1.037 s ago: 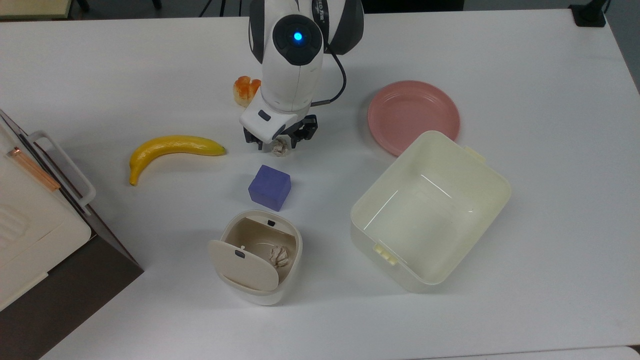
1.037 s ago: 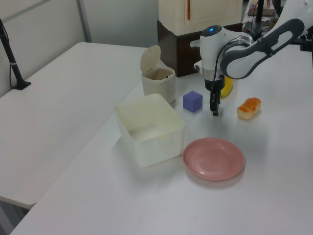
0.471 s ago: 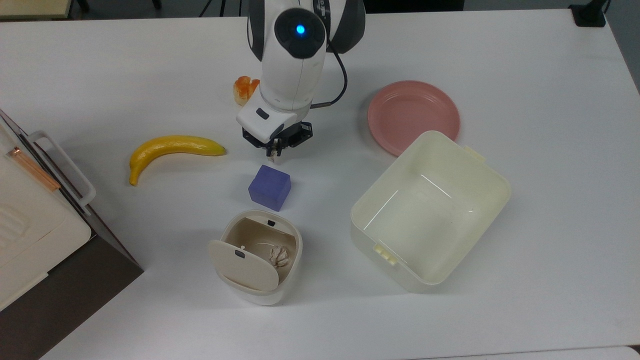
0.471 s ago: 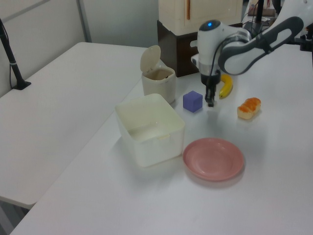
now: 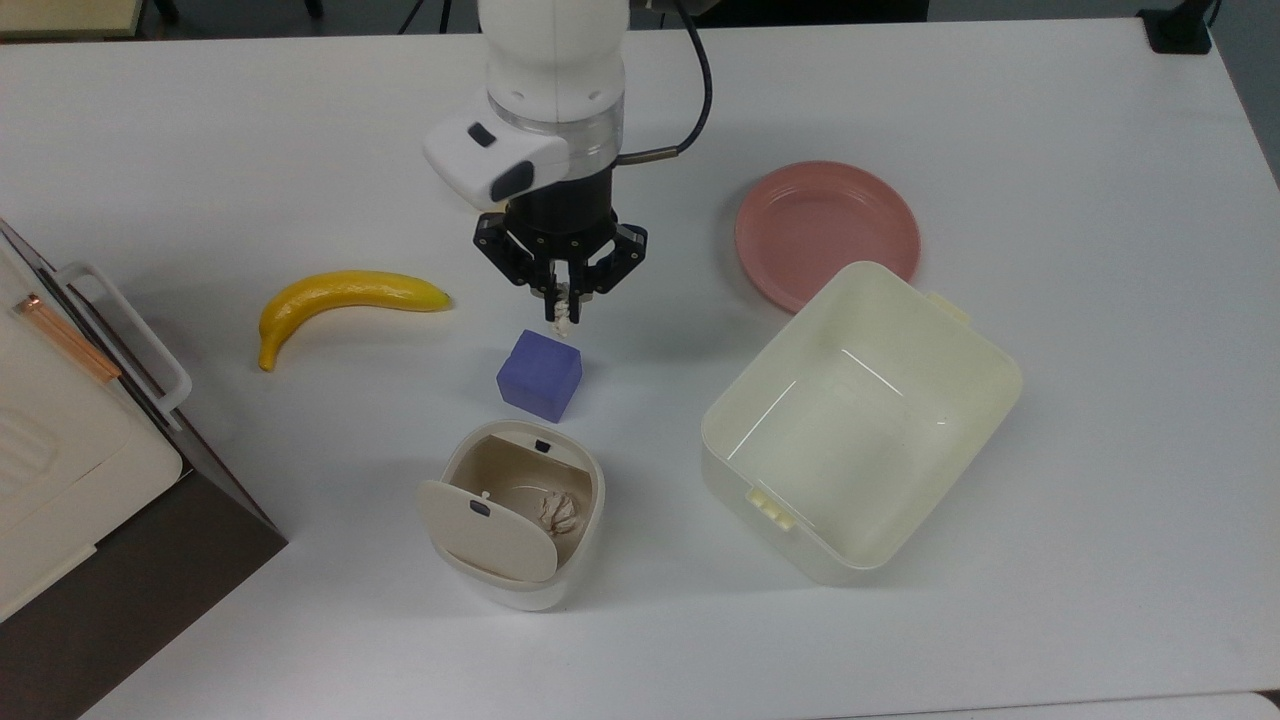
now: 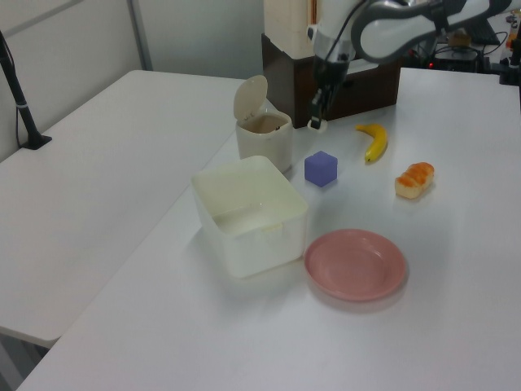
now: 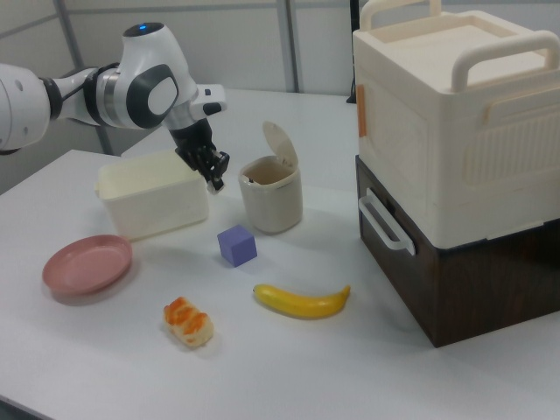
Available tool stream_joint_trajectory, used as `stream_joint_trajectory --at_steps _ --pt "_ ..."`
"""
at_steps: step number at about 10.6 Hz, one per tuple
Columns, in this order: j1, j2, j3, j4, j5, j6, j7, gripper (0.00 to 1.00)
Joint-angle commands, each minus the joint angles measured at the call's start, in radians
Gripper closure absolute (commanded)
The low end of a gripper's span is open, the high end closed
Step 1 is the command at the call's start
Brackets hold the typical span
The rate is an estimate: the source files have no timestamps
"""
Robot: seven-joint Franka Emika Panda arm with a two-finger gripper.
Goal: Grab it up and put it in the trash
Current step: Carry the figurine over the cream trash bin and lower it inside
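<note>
The gripper [image 5: 561, 305] is raised off the table, its fingers pinched on the paper ball [image 5: 563, 314]. Below it in the top view sits the purple cube [image 5: 540, 375], with the open-lidded trash bin [image 5: 515, 512] farther beyond.

In the top view, the cube [image 5: 540, 375] sits on the surface [image 5: 1050, 520] between the gripper [image 5: 562, 312] above it and the bin [image 5: 512, 515] below it. The banana [image 5: 345, 297] lies to the top view's left of the cube, the tub [image 5: 860, 420] to its right, and the plate [image 5: 828, 234] just above the tub.
</note>
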Motion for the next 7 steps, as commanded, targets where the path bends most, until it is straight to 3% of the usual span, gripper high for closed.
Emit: stream_joint_trajectory --at_steps 1,3,6,7 --pt "-0.019 0.09 -0.011 0.128 -0.006 0.079 0.3 0.99" --pt "-0.026 0.172 -0.034 0.246 -0.102 0.17 0.534 0.98" --pt "-0.023 0.23 -0.039 0.257 -0.28 0.301 0.762 0.97" --pt "-0.022 0.23 -0.028 0.248 -0.338 0.299 0.772 0.95"
